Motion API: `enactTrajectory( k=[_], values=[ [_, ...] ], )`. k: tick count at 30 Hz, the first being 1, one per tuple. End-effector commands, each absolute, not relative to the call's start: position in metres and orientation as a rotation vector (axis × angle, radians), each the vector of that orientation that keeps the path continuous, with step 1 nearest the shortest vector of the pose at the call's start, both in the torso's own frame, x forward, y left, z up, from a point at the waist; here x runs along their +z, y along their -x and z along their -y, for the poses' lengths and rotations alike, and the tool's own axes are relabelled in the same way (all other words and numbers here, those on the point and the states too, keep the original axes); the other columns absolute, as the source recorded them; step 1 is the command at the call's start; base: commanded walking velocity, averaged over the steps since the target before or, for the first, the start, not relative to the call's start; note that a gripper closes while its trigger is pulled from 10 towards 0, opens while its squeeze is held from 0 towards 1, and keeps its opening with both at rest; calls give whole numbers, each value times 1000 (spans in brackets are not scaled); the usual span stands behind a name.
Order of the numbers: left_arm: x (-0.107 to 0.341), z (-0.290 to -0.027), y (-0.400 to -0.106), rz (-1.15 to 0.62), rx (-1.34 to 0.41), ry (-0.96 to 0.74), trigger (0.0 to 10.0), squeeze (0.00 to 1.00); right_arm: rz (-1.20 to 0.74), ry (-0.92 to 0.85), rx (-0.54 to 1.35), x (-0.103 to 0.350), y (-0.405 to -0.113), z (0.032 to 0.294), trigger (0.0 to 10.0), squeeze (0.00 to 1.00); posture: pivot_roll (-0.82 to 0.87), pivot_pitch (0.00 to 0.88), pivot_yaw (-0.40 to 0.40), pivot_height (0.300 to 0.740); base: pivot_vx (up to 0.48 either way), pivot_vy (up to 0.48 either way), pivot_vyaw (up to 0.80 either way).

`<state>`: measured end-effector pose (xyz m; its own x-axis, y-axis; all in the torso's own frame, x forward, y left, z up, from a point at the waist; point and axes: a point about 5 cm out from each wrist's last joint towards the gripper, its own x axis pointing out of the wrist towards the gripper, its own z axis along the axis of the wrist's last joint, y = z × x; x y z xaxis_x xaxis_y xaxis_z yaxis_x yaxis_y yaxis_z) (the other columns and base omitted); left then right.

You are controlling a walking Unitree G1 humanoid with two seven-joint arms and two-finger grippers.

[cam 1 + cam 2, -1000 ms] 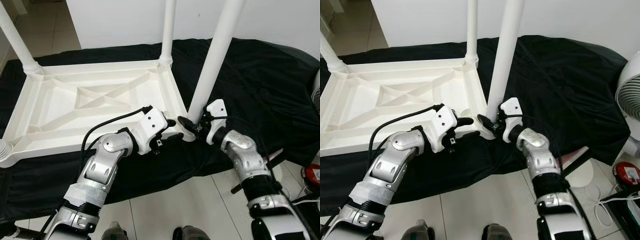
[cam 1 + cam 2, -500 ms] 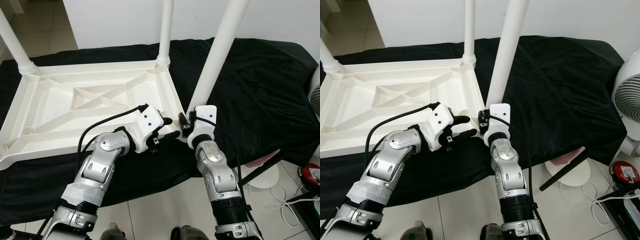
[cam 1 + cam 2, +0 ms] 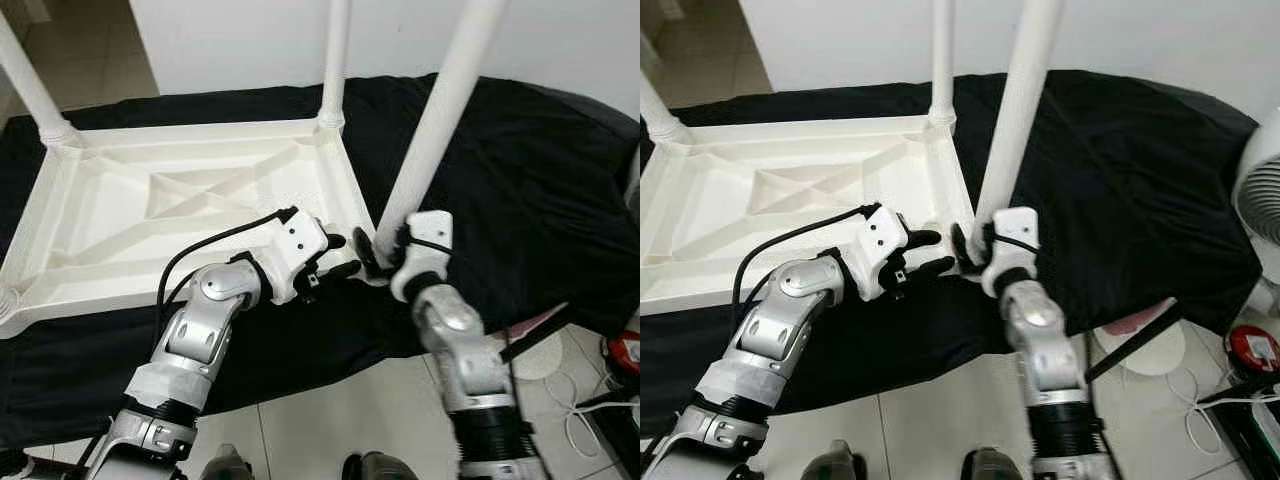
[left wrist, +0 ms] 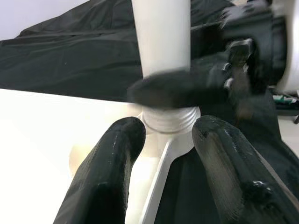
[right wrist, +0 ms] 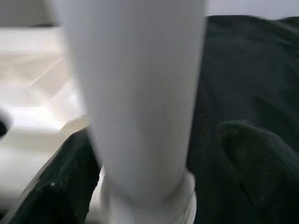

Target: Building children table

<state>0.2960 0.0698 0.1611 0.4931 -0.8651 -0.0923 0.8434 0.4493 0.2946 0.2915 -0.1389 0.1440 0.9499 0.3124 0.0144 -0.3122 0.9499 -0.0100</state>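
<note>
A white plastic children's table (image 3: 100, 230) lies upside down on a black cloth (image 3: 520, 170). A tall white leg (image 3: 435, 110) stands in its near right corner, and its threaded base (image 4: 170, 119) shows at the socket. My right gripper (image 3: 382, 248) is at the foot of this leg with a finger on each side; in the right wrist view one finger (image 5: 70, 182) lies against the leg (image 5: 140, 93) and the other (image 5: 252, 158) stands a little off it. My left gripper (image 3: 342, 255) is open just left of the same corner, its fingers (image 4: 117, 154) pointing at the socket.
Two more legs rise from the table, one at the far corner (image 3: 335, 60) and one at the left (image 3: 30, 85). A white fan (image 3: 1260, 190), a white round base (image 3: 1150, 350), a red item (image 3: 1252, 350) and cables lie on the tiled floor to the right.
My right forearm has swung in below the leg and then partly back out to the right, and its wrist has turned around the leg's foot. The left gripper has stayed at the corner.
</note>
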Motion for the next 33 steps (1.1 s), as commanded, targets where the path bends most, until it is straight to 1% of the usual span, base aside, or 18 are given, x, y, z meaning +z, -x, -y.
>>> enactTrajectory(
  k=[1,2,4,7,9,12,16,19,24,28,29,30,31,32,33],
  values=[
    [161,-72,-297,93,-979,-310,10000,0,16,-8,405,143,-288,143,10000,1000,9,0,-14,740,0,0,0],
    [161,-72,-297,93,-980,-311,10000,0,11,-3,449,142,-286,145,10000,0,9,0,-14,740,0,0,0],
    [161,-72,-298,93,-981,-311,10000,0,13,69,554,142,-284,153,10000,0,7,0,-16,740,0,0,0],
    [161,-72,-298,93,-982,-312,10000,0,6,94,597,141,-284,156,10000,0,7,0,-16,740,0,0,0],
    [160,-71,-297,92,-986,-312,10000,0,1,137,682,141,-284,162,10000,0,4,0,-14,740,0,0,0],
    [160,-70,-296,92,-990,-311,10000,0,-2,161,735,141,-289,166,10000,0,4,0,-13,740,0,0,0],
    [160,-69,-296,94,-994,-310,10000,0,-11,187,739,139,-300,167,10000,0,6,0,-11,740,0,0,0],
    [161,-68,-296,99,-999,-312,10000,0,-21,217,728,137,-316,162,10000,0,12,0,-6,740,0,0,0],
    [161,-68,-297,100,-1001,-313,10000,0,-20,229,733,137,-320,161,10000,0,16,0,-6,740,0,0,0],
    [164,-68,-298,106,-998,-312,10000,0,-18,223,768,135,-336,150,10000,0,23,0,0,740,0,0,0],
    [164,-68,-298,107,-997,-312,10000,0,-15,225,777,135,-339,148,9725,0,26,0,-1,740,0,0,0],
    [164,-68,-298,107,-997,-312,10000,0,-15,225,777,135,-339,148,9725,0,26,0,-1,740,0,0,0],
    [164,-68,-298,107,-998,-313,10000,0,-13,224,788,135,-341,147,4784,0,29,0,0,740,0,0,0],
    [164,-68,-298,108,-997,-315,10000,0,-6,222,802,136,-343,146,1176,0,29,0,0,740,0,0,0],
    [164,-68,-298,108,-997,-315,10000,0,-4,220,817,135,-344,145,0,0,33,0,-1,740,0,0,0]
  ],
)
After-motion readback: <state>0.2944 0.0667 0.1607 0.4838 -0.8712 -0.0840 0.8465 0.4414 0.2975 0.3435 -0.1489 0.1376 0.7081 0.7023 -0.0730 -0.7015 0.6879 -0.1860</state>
